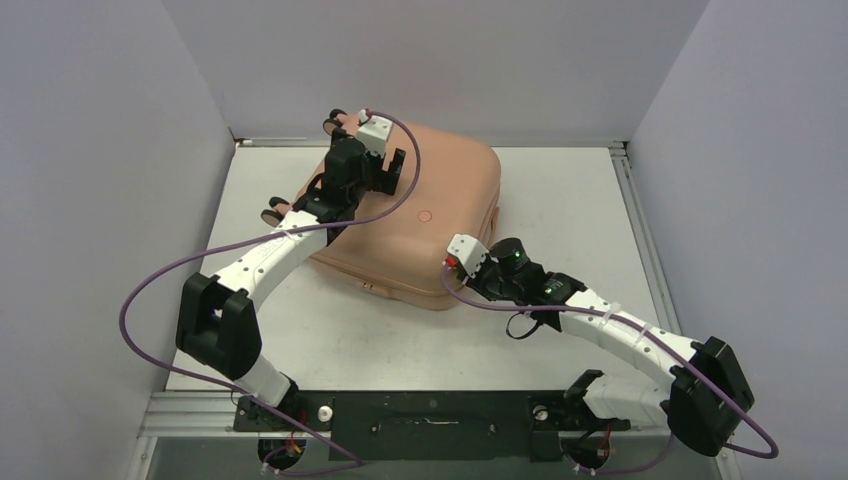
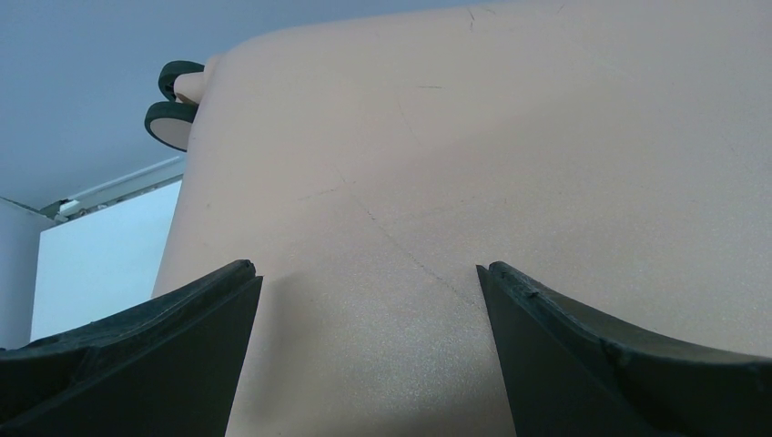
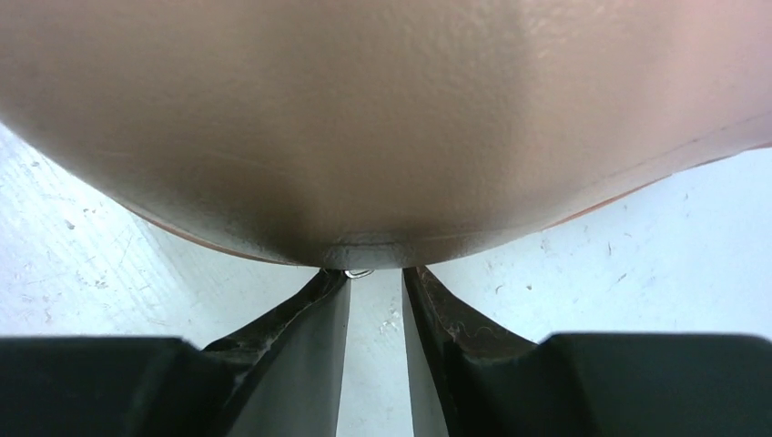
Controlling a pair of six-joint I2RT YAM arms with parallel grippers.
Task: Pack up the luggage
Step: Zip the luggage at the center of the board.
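Facing luggage [image 1: 440, 190] — left gripper [image 2: 366, 267] wide; right gripper [image 3: 375, 273] narrow

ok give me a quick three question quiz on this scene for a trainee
1. True or false: the luggage stands upright on end.
2. Fill in: the right gripper is at the luggage's near-right ____.
3. Which gripper is wide open above the luggage? A) left gripper B) right gripper

Key: 1 false, it lies flat on the table; 2 corner; 3 A.
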